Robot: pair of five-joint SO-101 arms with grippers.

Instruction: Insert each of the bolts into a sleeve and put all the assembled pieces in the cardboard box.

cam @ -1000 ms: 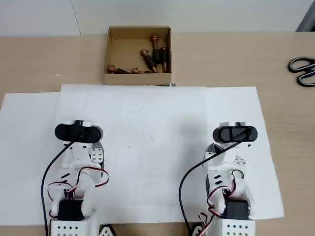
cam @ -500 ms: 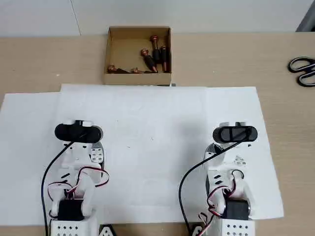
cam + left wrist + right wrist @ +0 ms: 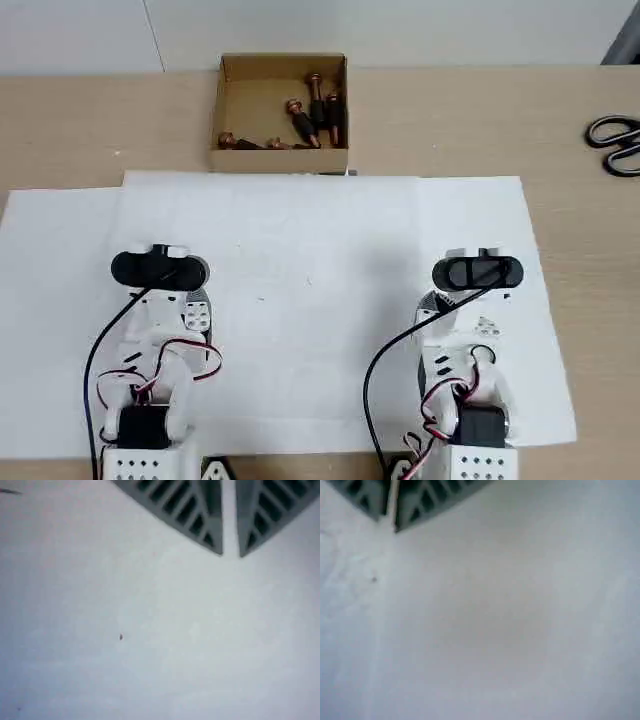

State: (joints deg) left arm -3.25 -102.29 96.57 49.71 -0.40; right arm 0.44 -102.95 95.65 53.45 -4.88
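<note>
Far centre on the table [image 3: 100, 110]: brown, open-topped cardboard box [image 3: 232, 100], holding copper-headed bolts [image 3: 293, 106] pushed into dark sleeves [image 3: 318, 112]. Near, over white paper [image 3: 320, 260]: left gripper [image 3: 230, 555] with fingers closed together, right gripper [image 3: 390, 525] likewise closed, gripping nothing.

An open-topped brown cardboard box [image 3: 282, 160] sits near the table's far edge, left of its middle. Inside lie copper-coloured bolts [image 3: 293, 106] pushed into dark sleeves [image 3: 304, 127]. Three of these assembled pieces [image 3: 334, 116] are bunched by the box's right wall, lengthwise toward the far edge, and at least two more lie along its near wall.
</note>
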